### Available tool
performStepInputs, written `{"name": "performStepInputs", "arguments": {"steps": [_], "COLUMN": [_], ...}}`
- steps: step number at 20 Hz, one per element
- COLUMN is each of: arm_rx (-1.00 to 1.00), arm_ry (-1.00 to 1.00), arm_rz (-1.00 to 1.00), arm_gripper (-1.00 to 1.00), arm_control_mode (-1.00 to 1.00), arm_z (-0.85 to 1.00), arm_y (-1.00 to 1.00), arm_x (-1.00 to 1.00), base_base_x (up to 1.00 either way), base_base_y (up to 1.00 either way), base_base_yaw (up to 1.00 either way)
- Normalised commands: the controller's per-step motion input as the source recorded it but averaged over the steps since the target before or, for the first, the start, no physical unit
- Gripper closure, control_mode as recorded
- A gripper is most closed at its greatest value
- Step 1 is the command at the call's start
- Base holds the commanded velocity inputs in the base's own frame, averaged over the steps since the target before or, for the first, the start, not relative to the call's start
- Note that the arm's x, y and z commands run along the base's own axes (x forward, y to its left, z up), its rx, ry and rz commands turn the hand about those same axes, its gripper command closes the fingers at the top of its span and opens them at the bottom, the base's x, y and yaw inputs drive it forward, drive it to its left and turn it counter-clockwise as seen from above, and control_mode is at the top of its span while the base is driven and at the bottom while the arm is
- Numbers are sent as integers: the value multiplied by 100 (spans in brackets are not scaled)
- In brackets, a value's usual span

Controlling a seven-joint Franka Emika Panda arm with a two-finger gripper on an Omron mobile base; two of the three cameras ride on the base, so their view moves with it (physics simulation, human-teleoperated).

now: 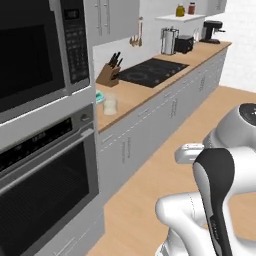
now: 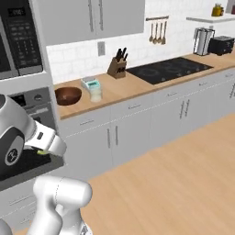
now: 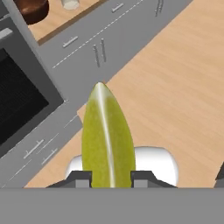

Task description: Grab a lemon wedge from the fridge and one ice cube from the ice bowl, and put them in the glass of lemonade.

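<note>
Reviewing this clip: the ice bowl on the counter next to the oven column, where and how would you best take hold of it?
Grip the ice bowl by its rim, coming from above with one finger inside and one outside. It is round, shallow and far wider than the glass of lemonade beside it, so spanning it looks unlikely. Take the front rim; the wall stands behind it. The pincer is shut on the lemon wedge.

1. One lemon wedge [image 3: 107, 140] up close in the hand view, a yellow-green sliver.
2. One ice bowl [image 2: 68, 95] on the counter, dark brown.
3. One glass of lemonade [image 2: 96, 94] just beside it.
4. One knife block [image 2: 117, 68] by the wall.
5. One black cooktop [image 2: 169, 69] set in the counter.
6. Three utensils [image 2: 157, 33] hang on the rail.
7. One toaster [image 2: 221, 45], and one coffee machine [image 1: 212, 31] at the far end.
8. One microwave [image 1: 40, 50], one wall oven [image 1: 45, 175] beneath it.
</note>
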Motion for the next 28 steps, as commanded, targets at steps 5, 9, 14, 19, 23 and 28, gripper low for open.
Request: {"name": "performStepInputs", "arguments": {"steps": [5, 9, 14, 19, 23, 28], "arm_rx": [0, 0, 0, 0, 0, 0], "arm_ry": [0, 0, 0, 0, 0, 0], "arm_rz": [0, 0, 0, 0, 0, 0], "arm_gripper": [100, 100, 100, 100, 100, 100], "arm_control_mode": [100, 100, 100, 100, 100, 100], "arm_z": [0, 0, 0, 0, 0, 0], "arm_y": [0, 0, 0, 0, 0, 0], "arm_x": [0, 0, 0, 0, 0, 0], "base_base_x": [100, 100, 100, 100, 55, -10], "base_base_y": [-13, -41, -47, -52, -41, -30], "base_base_yaw": [0, 45, 66, 66, 58, 43]}}
